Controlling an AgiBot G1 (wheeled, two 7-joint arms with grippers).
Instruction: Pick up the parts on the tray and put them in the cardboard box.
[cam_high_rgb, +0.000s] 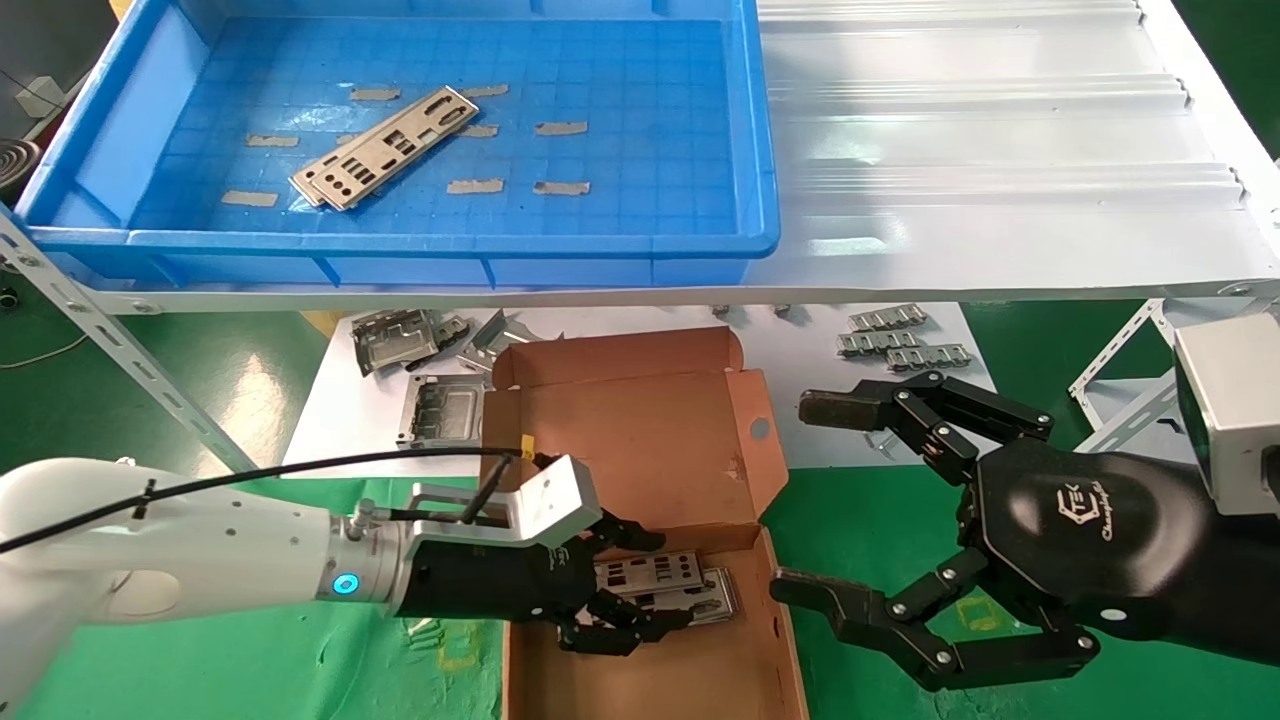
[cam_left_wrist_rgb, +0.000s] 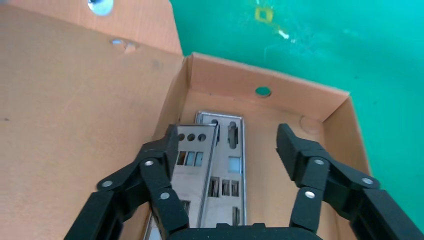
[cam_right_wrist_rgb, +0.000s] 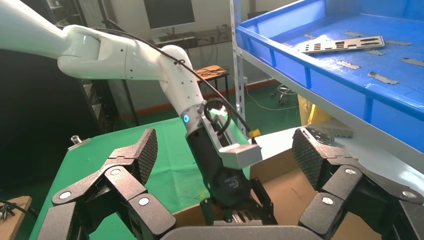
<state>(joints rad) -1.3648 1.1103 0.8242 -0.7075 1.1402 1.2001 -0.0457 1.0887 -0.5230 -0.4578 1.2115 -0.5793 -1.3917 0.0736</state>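
Observation:
Two silver punched parts (cam_high_rgb: 385, 150) lie overlapped on the floor of the blue tray (cam_high_rgb: 760, 150) on the upper shelf; they also show in the right wrist view as parts (cam_right_wrist_rgb: 345, 44) in the tray (cam_right_wrist_rgb: 280, 47). Below it the cardboard box (cam_high_rgb: 640, 430) lies with its lid open. My left gripper (cam_high_rgb: 665, 582) is down inside the box, open. Under it two parts (cam_left_wrist_rgb: 227, 165) lie on the box floor (cam_left_wrist_rgb: 270, 165), one (cam_left_wrist_rgb: 192, 155) overlapping the other and close against one finger (cam_left_wrist_rgb: 167, 150). My right gripper (cam_high_rgb: 803, 497) hangs open and holding nothing just right of the box.
Folded grey brackets (cam_high_rgb: 420, 345) and small toothed strips (cam_high_rgb: 895, 340) lie on a white sheet behind the box, under the shelf. A white ribbed panel (cam_high_rgb: 1000, 150) covers the shelf right of the tray. A slanted shelf strut (cam_high_rgb: 110, 340) crosses at left. A green mat (cam_high_rgb: 250, 660) surrounds the box.

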